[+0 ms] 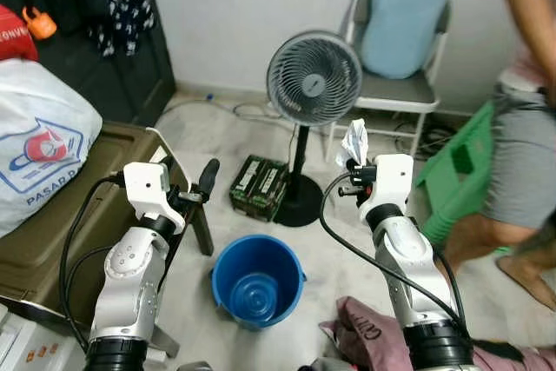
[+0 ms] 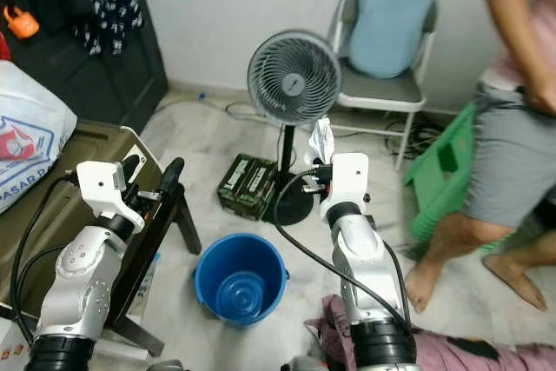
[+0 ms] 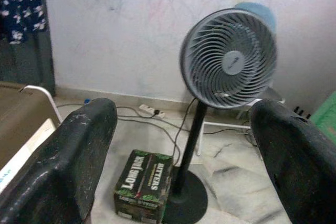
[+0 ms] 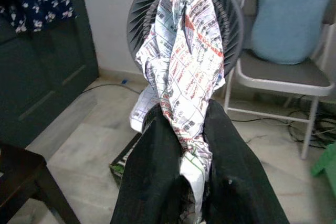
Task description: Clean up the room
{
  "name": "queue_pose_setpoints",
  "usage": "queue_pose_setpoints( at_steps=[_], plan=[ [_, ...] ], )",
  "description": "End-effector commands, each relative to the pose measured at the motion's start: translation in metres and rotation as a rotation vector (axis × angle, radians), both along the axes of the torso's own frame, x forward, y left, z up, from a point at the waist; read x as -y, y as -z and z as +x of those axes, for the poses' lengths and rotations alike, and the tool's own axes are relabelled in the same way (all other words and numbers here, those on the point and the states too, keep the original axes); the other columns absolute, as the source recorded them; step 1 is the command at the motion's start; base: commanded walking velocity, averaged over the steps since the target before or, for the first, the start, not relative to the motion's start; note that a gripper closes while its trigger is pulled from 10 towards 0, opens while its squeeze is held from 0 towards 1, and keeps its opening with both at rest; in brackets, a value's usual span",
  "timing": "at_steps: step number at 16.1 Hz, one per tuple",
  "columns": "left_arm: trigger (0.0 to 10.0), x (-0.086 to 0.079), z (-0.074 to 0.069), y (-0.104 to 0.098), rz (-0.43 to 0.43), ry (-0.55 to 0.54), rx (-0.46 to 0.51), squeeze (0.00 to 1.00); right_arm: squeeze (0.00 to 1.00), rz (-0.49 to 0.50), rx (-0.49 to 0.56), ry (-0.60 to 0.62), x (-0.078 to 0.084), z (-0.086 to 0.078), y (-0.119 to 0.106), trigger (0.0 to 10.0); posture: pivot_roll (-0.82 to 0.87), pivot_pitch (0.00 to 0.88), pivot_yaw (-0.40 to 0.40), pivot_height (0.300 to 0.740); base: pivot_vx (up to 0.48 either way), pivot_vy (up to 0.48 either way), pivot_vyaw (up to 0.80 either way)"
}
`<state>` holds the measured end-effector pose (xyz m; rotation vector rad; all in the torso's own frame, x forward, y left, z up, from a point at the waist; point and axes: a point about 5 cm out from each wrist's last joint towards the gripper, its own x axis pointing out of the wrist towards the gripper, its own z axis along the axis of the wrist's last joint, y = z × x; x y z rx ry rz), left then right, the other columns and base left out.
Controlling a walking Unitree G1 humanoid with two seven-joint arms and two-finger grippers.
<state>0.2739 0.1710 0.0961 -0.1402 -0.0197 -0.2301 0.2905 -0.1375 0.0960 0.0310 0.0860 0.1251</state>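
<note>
The right gripper (image 4: 191,145) has its two black fingers pressed together on a crumpled sheet of white printed paper with red and green markings (image 4: 184,61), pinching it near its lower end so that most of the sheet stands up above the fingertips. The gripper is held raised in front of the robot, beyond and to the right of the round blue plastic bucket (image 1: 257,280) on the pale tiled floor (image 1: 200,141).

The step in hand looks to be dropping this paper into the bucket. To do it well, the right arm should swing back and left until the fingers sit over the middle of the bucket mouth, tip the paper downward, and only then part; the sheet is light and loosely bunched, so letting go high or off-centre could send it drifting onto the floor. The grey pedestal fan (image 1: 314,77) stands just behind the paper; whether it is running I cannot tell, but a draught would make a low release wiser.

The left gripper (image 3: 178,156) is spread wide with nothing between its fingers, raised over the edge of the olive-brown storage case (image 1: 104,206) at the robot's left.

The paper is creased lengthwise, its top flaring into folds, with dense small print in boxed panels.
</note>
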Motion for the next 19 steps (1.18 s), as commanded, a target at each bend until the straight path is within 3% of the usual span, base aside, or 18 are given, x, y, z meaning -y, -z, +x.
queue_pose_setpoints(
  at_steps=[1, 7, 11, 14, 16, 18, 19],
  plan=[
    [10.0, -0.001, 0.002, -0.003, 0.013, -0.005, 0.006, 0.00, 0.00, -0.006, -0.001, 0.005, 0.001, 0.002, -0.001, 10.0, 0.01, 0.000, -0.029, 0.740, 0.000, 0.000, 0.00],
    [10.0, -0.005, 0.003, -0.003, 0.035, -0.024, 0.007, 0.00, 0.00, -0.012, -0.002, 0.006, 0.000, 0.006, -0.001, 10.0, 0.02, 0.000, -0.032, 0.740, 0.000, 0.000, 0.00],
    [10.0, -0.017, -0.004, -0.006, 0.192, 0.037, 0.023, 0.00, 0.00, -0.036, -0.032, 0.048, 0.003, 0.009, 0.001, 10.0, 0.06, 0.000, -0.055, 0.740, 0.000, 0.000, 0.00],
    [10.0, -0.029, -0.007, -0.005, 0.232, 0.053, 0.008, 0.00, 0.00, -0.044, -0.067, 0.059, 0.000, 0.013, 0.006, 10.0, 0.08, 0.000, -0.043, 0.740, 0.000, 0.000, 0.00],
    [10.0, -0.034, -0.010, -0.011, 0.263, 0.102, 0.006, 0.00, 0.00, -0.062, -0.099, 0.056, -0.009, 0.024, 0.010, 10.0, 0.11, 0.000, -0.034, 0.740, 0.000, 0.000, 0.00],
    [10.0, -0.037, -0.022, -0.014, 0.280, 0.151, -0.006, 0.00, 0.00, -0.067, -0.139, 0.066, -0.017, 0.032, 0.015, 10.0, 0.16, 0.000, -0.022, 0.740, 0.000, 0.000, 0.00],
    [10.0, -0.040, -0.038, -0.015, 0.328, 0.188, -0.018, 0.00, 0.00, -0.057, -0.141, 0.081, -0.024, 0.037, 0.017, 10.0, 0.19, 0.000, -0.010, 0.740, 0.000, 0.000, 0.00]
  ],
)
